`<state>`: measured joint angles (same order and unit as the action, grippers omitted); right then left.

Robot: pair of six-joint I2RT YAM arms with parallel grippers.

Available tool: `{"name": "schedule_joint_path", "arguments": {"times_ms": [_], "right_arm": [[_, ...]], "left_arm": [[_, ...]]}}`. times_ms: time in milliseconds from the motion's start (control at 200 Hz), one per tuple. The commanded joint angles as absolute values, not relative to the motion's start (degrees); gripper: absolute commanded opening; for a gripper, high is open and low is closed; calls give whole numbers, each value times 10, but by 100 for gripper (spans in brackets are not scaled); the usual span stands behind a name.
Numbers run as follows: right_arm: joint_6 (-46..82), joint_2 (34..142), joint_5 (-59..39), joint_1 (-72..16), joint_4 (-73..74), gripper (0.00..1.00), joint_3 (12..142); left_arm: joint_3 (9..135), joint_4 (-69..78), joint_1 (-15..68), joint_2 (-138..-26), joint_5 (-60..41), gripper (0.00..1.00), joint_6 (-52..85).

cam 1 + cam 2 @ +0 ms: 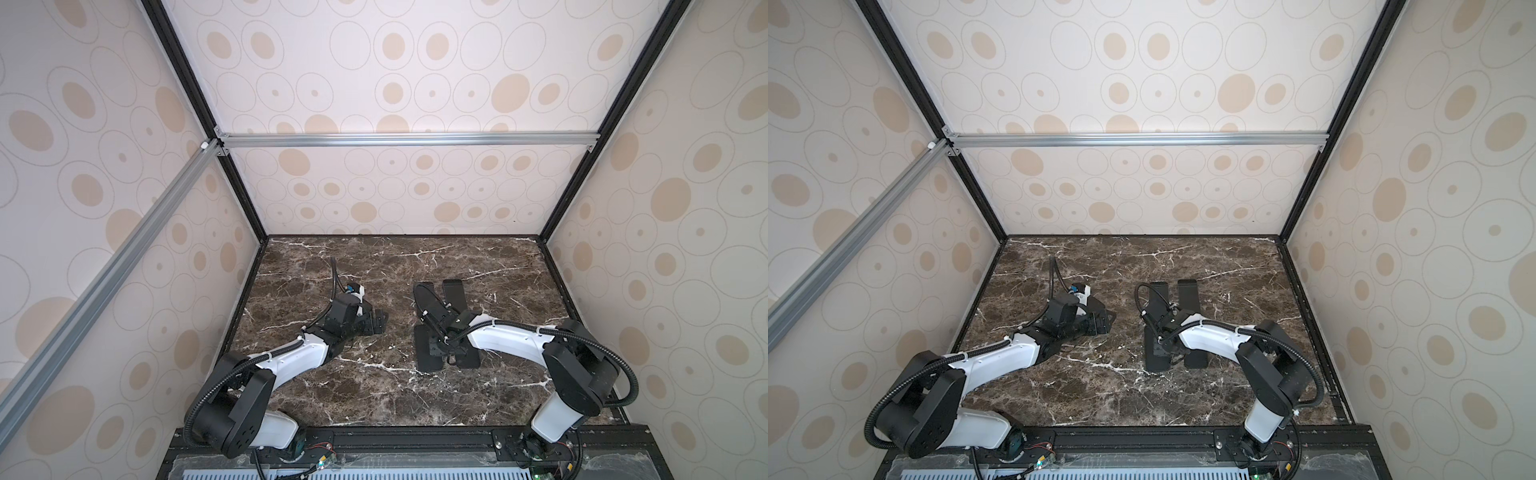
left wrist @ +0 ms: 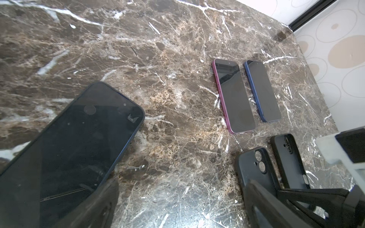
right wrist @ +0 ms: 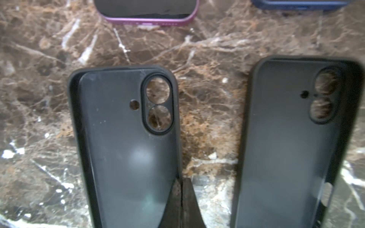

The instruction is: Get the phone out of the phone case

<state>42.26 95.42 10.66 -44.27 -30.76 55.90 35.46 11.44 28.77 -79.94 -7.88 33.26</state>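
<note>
A phone in a dark case (image 2: 79,138) lies screen up on the marble table (image 1: 374,395). My left gripper (image 2: 181,207) hovers beside it, open, with bare marble between the fingers. One finger (image 2: 98,205) overlaps the phone's near edge. In both top views this gripper (image 1: 372,322) (image 1: 1098,322) hides most of that phone. My right gripper (image 3: 182,184) is shut, its tips at the side edge of an empty black case (image 3: 126,138). In the top views it (image 1: 451,359) sits low between the two cases.
A second empty black case (image 3: 286,138) lies beside the first. Beyond them lie a magenta-edged phone (image 2: 233,96) and a blue-edged phone (image 2: 262,90), screens up. Patterned walls close in the table on three sides.
</note>
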Motion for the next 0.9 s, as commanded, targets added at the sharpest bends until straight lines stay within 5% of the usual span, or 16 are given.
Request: {"name": "schedule_joint_path", "arguments": {"times_ms": [0, 330, 455, 680, 895], "right_arm": [[438, 947, 122, -435, -331, 0, 552], [440, 948, 120, -431, -328, 0, 540], [439, 946, 127, -429, -333, 7, 545], [420, 892, 142, -431, -324, 41, 555], [382, 879, 124, -449, -271, 54, 577]], "left_arm": [[375, 111, 290, -792, -65, 99, 323], [371, 120, 290, -796, -69, 99, 330], [372, 113, 290, -794, -65, 99, 330], [409, 40, 268, -784, -6, 99, 304], [422, 1, 188, -803, -10, 99, 320]]}}
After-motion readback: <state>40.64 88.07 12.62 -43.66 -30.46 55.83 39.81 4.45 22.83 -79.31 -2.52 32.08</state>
